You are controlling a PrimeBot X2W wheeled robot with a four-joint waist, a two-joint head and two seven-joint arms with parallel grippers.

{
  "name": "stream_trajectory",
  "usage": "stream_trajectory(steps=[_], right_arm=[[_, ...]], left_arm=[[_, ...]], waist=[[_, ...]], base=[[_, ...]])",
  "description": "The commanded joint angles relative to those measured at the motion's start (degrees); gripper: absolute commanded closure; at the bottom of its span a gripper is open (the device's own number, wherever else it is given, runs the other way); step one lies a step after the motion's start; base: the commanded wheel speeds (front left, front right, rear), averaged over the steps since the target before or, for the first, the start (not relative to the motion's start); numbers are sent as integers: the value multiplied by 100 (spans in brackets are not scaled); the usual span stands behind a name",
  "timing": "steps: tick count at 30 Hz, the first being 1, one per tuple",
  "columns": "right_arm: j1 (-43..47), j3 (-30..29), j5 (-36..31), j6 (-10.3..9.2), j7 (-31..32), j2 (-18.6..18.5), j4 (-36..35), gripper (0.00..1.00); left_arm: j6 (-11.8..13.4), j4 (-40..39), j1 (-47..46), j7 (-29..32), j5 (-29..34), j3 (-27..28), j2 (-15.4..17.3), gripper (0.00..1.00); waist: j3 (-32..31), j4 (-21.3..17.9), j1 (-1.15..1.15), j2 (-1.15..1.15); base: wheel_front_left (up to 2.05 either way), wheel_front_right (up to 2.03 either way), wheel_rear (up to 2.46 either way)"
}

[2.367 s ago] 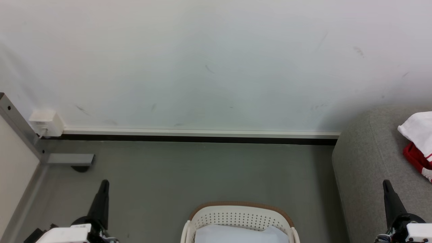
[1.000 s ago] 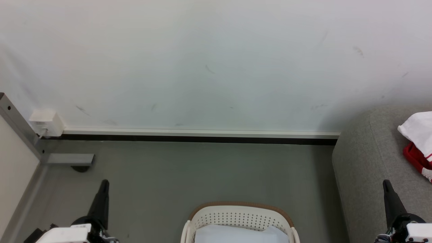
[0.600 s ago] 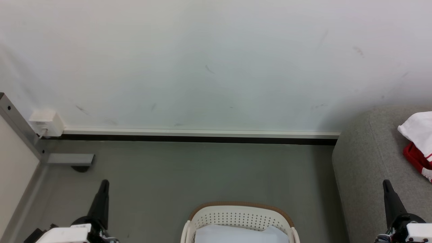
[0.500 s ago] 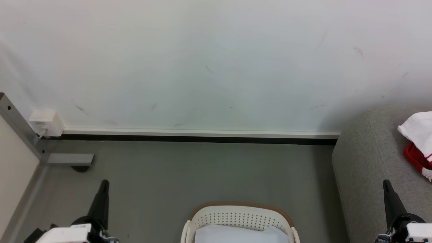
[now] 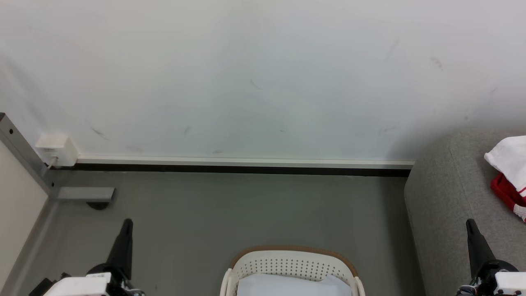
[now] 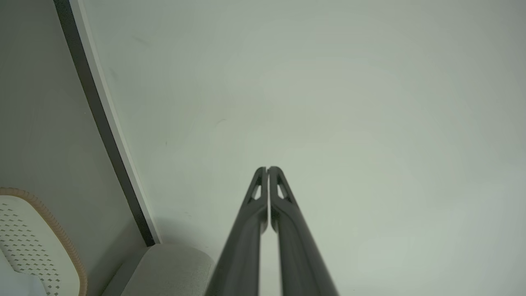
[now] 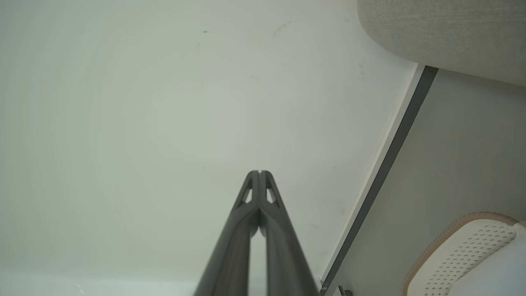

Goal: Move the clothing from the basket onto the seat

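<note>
The cream basket point(image 5: 291, 263) with its brown rim stands on the floor at the bottom middle of the head view, a pale white garment point(image 5: 287, 285) lying in it. Its rim also edges the left wrist view point(image 6: 37, 242) and the right wrist view point(image 7: 456, 250). On the grey sofa point(image 5: 448, 197) at the right lie a white garment point(image 5: 507, 158) and a red one point(image 5: 507, 193). My left gripper point(image 5: 128, 224) is shut and holds nothing, left of the basket; its tips point(image 6: 267, 169) meet in the left wrist view. My right gripper point(image 5: 469, 224) is shut too, over the sofa, tips point(image 7: 259, 172) together.
A white wall point(image 5: 263, 74) with a white and black skirting point(image 5: 246, 165) closes the far side. A white socket box point(image 5: 56, 149) and a grey metal post point(image 5: 22, 154) with a foot bracket point(image 5: 84, 194) stand at the left. Grey floor point(image 5: 246, 213) lies between basket and wall.
</note>
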Motion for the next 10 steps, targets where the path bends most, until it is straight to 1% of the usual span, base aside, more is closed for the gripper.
stream_trajectory(steps=[1, 10], right_arm=[[-76, -5, 10, -14, 17, -42, -25, 100], [-75, -5, 10, -14, 16, -42, -25, 100]], left_arm=[[-12, -13, -44, 20, -79, 14, 9, 100], [-12, -13, -44, 20, -79, 14, 10, 100]], waist=[[0, 0, 0, 0], [0, 0, 0, 0]], base=[[0, 0, 0], [0, 0, 0]])
